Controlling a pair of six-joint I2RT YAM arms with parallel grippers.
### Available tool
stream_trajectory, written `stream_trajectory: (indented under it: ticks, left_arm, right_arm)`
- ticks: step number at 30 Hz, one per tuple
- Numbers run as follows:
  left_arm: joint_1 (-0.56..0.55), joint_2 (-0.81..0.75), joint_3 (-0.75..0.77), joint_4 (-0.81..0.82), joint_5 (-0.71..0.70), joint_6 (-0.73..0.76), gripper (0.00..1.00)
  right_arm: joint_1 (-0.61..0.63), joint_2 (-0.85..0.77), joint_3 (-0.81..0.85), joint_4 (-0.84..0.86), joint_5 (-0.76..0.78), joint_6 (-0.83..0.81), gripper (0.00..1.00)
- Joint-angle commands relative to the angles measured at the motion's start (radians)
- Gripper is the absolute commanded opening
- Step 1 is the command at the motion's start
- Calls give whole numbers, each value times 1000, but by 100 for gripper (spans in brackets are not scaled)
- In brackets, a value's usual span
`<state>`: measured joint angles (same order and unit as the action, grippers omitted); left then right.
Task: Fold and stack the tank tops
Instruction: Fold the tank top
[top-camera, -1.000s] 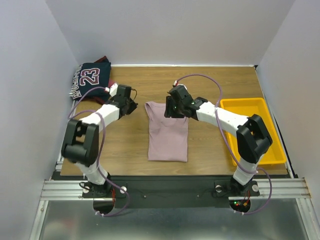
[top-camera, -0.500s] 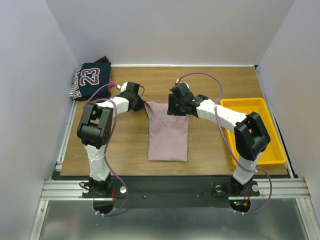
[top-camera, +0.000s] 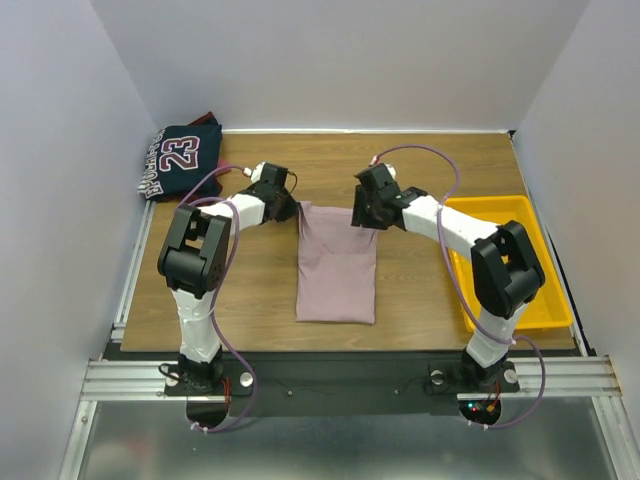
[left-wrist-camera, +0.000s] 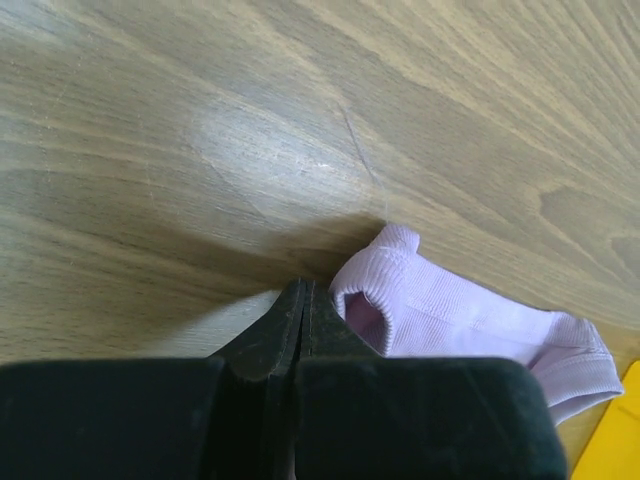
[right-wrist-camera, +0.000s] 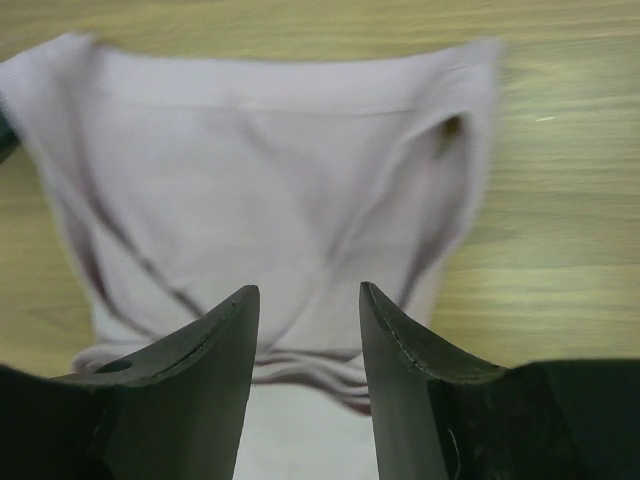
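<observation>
Maroon tank top (top-camera: 208, 119): only a dark red sliver shows at the far left corner, the rest hidden under the navy tank top (top-camera: 183, 158). The navy one lies bunched, "23" face up, lettering on its left edge too small to read, and its left side hangs past the table (top-camera: 420, 170) edge.

Yellow tray (top-camera: 520, 222) at the right edge: the right arm (top-camera: 450, 225) crosses over its near left part and hides some of the inside.

Pink tank top (top-camera: 336, 262) lies mid table as a narrow folded strip running near to far. Its far end sits between the two grippers.

Left gripper (top-camera: 285, 208) is at the far left corner of the strip. In the left wrist view its (left-wrist-camera: 303, 295) tips are pressed together with no cloth between them, and the pink hem (left-wrist-camera: 450, 315) curls just beside them on the right. Touching or not, cannot tell.

Right gripper (top-camera: 362, 215) is at the far right corner. In its wrist view the fingers (right-wrist-camera: 305, 295) stand partly apart, holding nothing, pink cloth (right-wrist-camera: 270, 190) showing through the gap. The view is blurry, so contact with the cloth is unclear.
</observation>
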<state>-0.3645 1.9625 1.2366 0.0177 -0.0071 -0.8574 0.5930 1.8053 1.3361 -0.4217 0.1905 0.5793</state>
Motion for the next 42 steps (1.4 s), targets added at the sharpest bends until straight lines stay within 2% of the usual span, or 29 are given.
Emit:
stream_trajectory:
  ticks: [1, 13, 26, 42]
  left_arm:
    - [-8, -24, 54, 10, -5, 11, 0]
    - [-21, -42, 70, 10, -14, 20, 0]
    - [-37, -54, 78, 10, -11, 20, 0]
    - [-51, -74, 54, 16, 1, 9, 0]
  right_arm:
    - [-77, -18, -8, 8, 58, -7, 50]
    - [-202, -24, -31, 17, 84, 7, 50]
    - [-202, 95, 49, 47, 1, 36, 45]
    - [-202, 155, 103, 93, -63, 114, 40]
